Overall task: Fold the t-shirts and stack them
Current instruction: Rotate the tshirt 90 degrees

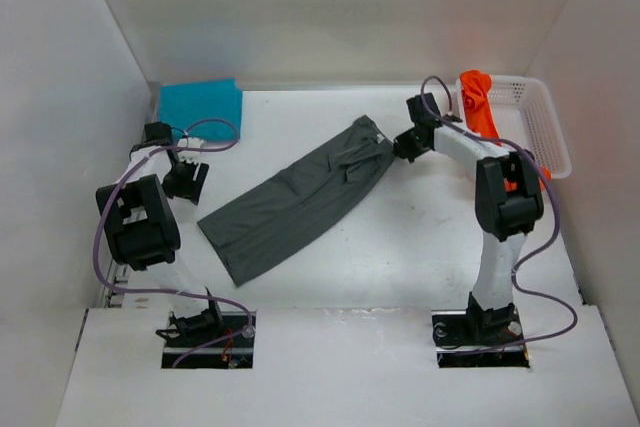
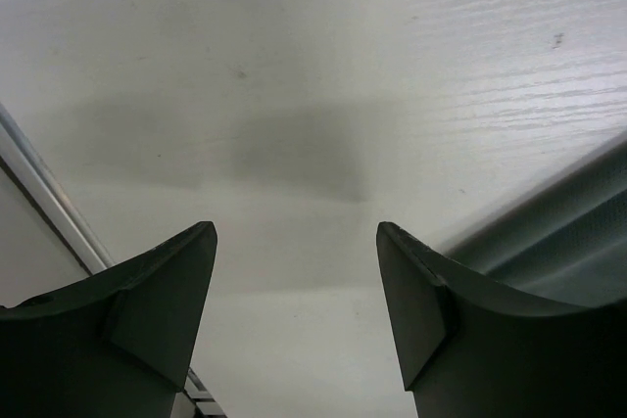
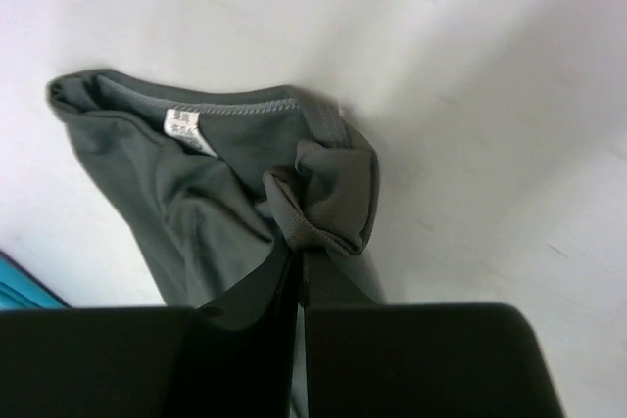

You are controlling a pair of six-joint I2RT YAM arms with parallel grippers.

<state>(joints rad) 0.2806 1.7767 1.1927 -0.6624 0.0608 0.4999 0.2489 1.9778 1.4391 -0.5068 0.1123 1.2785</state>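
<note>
The dark grey t-shirt (image 1: 300, 197) lies as a long folded strip running diagonally across the table's middle. My right gripper (image 1: 398, 147) is shut on a bunched fold of the shirt near its collar (image 3: 328, 198), with the white label (image 3: 186, 129) showing beside it. My left gripper (image 1: 190, 179) is open and empty above bare table, left of the shirt's lower end; the grey cloth (image 2: 578, 232) shows at its right. A teal t-shirt (image 1: 201, 105) lies folded at the back left. An orange t-shirt (image 1: 478, 102) hangs over the basket. The lavender shirt is out of view.
A white mesh basket (image 1: 535, 122) stands at the back right. White walls enclose the table on three sides. A raised edge strip (image 2: 49, 203) runs along the table's left side close to my left gripper.
</note>
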